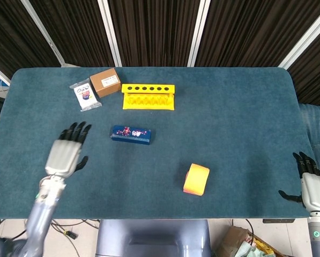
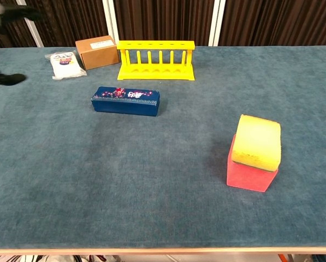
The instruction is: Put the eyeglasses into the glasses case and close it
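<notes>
Holding nothing, my left hand (image 1: pixel 66 152) hangs over the blue table (image 1: pixel 229 118) with its fingers spread apart, well to the left of the closed blue case (image 1: pixel 130 134); in the chest view only a blurred sliver of it shows at the upper left corner. My right hand (image 1: pixel 312 184) sits at the table's right near edge, fingers apart and empty, its wrist cut off by the frame. The case lies flat on its long side, lid down, so I cannot tell what is inside; no eyeglasses show anywhere. Behind it stand a yellow rack (image 1: pixel 148 96), a cardboard box (image 1: pixel 105 82) and a small white packet (image 1: pixel 85 96). An orange-and-yellow block (image 1: pixel 196 179) sits apart, nearer me.
</notes>
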### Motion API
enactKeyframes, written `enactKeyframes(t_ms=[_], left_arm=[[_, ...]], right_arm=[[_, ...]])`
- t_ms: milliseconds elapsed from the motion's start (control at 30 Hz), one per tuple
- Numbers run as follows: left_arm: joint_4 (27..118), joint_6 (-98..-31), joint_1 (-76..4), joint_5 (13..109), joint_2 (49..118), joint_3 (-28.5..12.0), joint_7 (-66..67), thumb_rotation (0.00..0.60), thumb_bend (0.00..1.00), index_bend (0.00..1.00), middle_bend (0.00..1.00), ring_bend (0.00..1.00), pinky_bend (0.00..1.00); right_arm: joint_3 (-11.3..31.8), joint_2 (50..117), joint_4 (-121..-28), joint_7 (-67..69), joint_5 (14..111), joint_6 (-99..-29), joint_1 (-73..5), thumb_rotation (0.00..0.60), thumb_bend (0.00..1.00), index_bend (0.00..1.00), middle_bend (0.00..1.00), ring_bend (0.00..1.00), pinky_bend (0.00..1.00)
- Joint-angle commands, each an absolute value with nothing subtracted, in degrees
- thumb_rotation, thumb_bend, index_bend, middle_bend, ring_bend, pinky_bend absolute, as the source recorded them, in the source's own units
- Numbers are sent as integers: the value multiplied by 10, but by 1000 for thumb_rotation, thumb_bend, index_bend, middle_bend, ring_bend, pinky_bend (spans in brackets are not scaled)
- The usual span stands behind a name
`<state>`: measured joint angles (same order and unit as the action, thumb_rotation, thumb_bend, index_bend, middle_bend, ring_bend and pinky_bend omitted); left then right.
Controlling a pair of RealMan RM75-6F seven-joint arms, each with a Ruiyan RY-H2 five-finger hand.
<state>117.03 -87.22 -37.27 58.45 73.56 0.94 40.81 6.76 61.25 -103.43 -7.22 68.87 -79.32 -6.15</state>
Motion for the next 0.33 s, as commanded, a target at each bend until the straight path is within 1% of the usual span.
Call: enactKeyframes(t_ms=[33, 133, 333], left_arm=[[1209, -902, -334, 628, 699, 43, 384, 600, 292, 0, 24, 22, 90], [1218, -921, -308, 661, 681, 56, 367, 600, 291, 0, 20, 3, 58], [1228, -923, -277, 686, 659, 69, 342, 600, 291, 0, 0, 0, 0]], right_arm=[[66, 624, -1005, -21, 749, -821, -55, 600, 0, 0, 0, 0, 211], [62, 633, -980, 7, 791, -842, -53, 600, 0, 0, 0, 0, 210], [58, 643, -951, 39, 830, -860, -51, 600, 0, 0, 0, 0, 210]])
